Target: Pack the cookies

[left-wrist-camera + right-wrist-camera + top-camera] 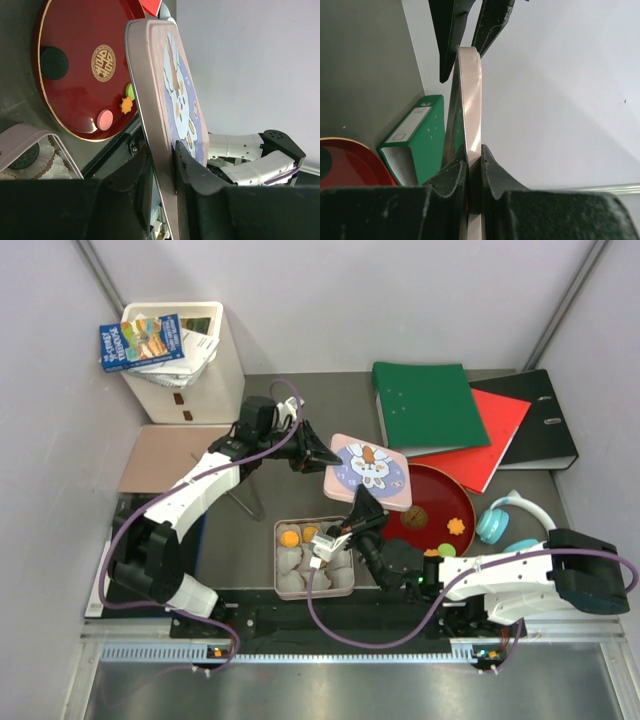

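Lid [368,472]: pink tin cover with a cartoon print, held off the table at the centre of the top view. It overlapped the upper-left rim of the red plate [470,502], and both arms had hold of it.
Left gripper [162,150]: closed down on the lid, one finger on the printed face and one on the underside. In the top view it met the lid's left edge.
Right gripper [473,157]: pinched almost fully together on the lid's thin rim, which ran edge-on up the middle of the right wrist view. The other arm's fingers clasped the far end at the top of that frame.
Loose cookies [418,515]: lying on the red plate, right of centre in the top view.
Plate contents, left wrist view: a black cookie [54,62] lay at upper left and a pink cookie [105,120] near the lower rim. An orange flower cookie [127,105] and a green cookie [130,91] sat just beside the lid's edge.
Tin [278,565]: open, low centre of the top view, lined with white paper cups [300,575].
Packed so far: orange cookies [290,537] sat in the upper cups. A dark cookie [24,156] showed in a cup at the lower left of the left wrist view.
Surroundings: turquoise headphones [505,520] lay right of the plate. A green folder [425,405], a red folder [495,440] and a black binder [545,425] lay at upper right, and a white bin [195,360] stood at upper left.
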`<state>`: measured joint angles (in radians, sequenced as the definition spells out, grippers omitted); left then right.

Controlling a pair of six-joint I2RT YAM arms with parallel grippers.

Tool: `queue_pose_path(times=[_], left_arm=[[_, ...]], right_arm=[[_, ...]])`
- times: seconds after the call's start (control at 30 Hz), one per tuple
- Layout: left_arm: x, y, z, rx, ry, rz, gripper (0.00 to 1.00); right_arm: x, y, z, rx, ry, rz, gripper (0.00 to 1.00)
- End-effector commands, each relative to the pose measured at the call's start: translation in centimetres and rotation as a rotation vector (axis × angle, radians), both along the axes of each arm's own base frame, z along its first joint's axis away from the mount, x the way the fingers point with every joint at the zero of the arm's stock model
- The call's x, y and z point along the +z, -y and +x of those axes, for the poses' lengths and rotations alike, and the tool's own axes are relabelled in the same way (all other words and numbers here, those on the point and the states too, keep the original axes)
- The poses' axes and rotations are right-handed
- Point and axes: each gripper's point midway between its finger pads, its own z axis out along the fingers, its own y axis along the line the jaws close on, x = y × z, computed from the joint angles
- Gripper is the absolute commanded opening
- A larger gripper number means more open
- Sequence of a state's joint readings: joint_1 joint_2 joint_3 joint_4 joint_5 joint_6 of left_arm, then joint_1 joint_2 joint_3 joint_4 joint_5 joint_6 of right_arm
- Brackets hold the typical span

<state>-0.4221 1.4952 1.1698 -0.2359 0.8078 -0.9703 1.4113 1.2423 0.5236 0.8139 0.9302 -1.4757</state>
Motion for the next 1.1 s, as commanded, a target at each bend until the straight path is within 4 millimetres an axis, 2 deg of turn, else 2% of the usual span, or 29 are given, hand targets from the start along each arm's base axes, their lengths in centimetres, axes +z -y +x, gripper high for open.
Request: queue_pose_path(times=[0.0, 0.13, 0.2, 0.23, 0.3, 0.37, 0.47, 0.57, 0.67, 0.73, 0.77, 0.8, 0.83, 0.87, 0.93, 0.97, 1.03, 1.07], left_arm=[[1.5, 1.6, -2.2, -0.154, 0.068, -0.088, 0.21], [2.1, 1.8, -2.5, -0.174, 0.078, -0.121, 0.26], [2.2, 1.7, -2.5, -0.174, 0.075, -0.128, 0.23], [2.3, 1.7, -2.5, -0.172, 0.08, -0.13, 0.15], [2.6, 1.8, -2.4, -0.172, 0.091, -0.139, 0.08], [2.7, 1.8, -2.2, -0.164, 0.095, -0.143, 0.0], [3.1, 1.6, -1.7, -0.133, 0.1, -0.152, 0.0], [5.0, 0.8, 0.2, -0.06, 0.154, -0.202, 0.0], [7.6, -0.5, 3.0, 0.053, 0.21, -0.257, 0.0], [9.2, -1.3, 4.9, 0.127, 0.246, -0.288, 0.0], [9.8, -1.5, 5.4, 0.146, 0.263, -0.298, 0.0], [10.2, -1.6, 6.1, 0.163, 0.274, -0.308, 0.0], [11.1, -2.2, 7.1, 0.205, 0.295, -0.332, 0.0], [11.5, -2.4, 7.6, 0.223, 0.305, -0.343, 0.0], [12.6, -3.3, 9.0, 0.275, 0.325, -0.38, 0.0], [12.8, -3.5, 9.3, 0.285, 0.328, -0.39, 0.0], [13.5, -4.1, 10.0, 0.297, 0.341, -0.399, 0.0], [14.0, -4.3, 10.2, 0.299, 0.35, -0.398, 0.0]], right_arm=[[1.9, -0.7, -0.5, 0.052, 0.013, 0.106, 0.0], [2.0, -0.5, -0.5, 0.047, 0.016, 0.113, 0.01], [2.1, -0.3, -0.5, 0.04, 0.014, 0.123, 0.26], [2.3, -0.2, -0.5, 0.039, 0.014, 0.132, 0.36], [2.5, 0.1, -0.4, 0.03, 0.016, 0.145, 0.51], [2.8, 0.2, -0.4, 0.025, 0.018, 0.159, 0.61], [3.7, 0.7, -0.4, 0.004, 0.022, 0.202, 0.68], [4.5, 1.7, -0.1, -0.052, 0.006, 0.253, 0.73], [4.7, 3.0, 0.0, -0.132, -0.062, 0.318, 0.75], [4.2, 3.1, -0.5, -0.121, -0.157, 0.406, 0.75], [3.2, 3.2, -0.7, -0.129, -0.201, 0.324, 0.76], [2.7, 3.3, -0.9, -0.131, -0.264, 0.413, 0.77], [3.0, 3.5, -1.0, -0.135, -0.288, 0.44, 0.78], [2.2, 4.2, -1.1, -0.16, -0.302, 0.407, 0.79], [1.8, 4.9, -1.2, -0.192, -0.332, 0.449, 0.79], [1.0, 5.5, -1.4, -0.21, -0.35, 0.403, 0.8], [0.6, 5.9, -1.6, -0.227, -0.405, 0.483, 0.8], [-0.2, 6.5, -1.9, -0.245, -0.443, 0.507, 0.8]])
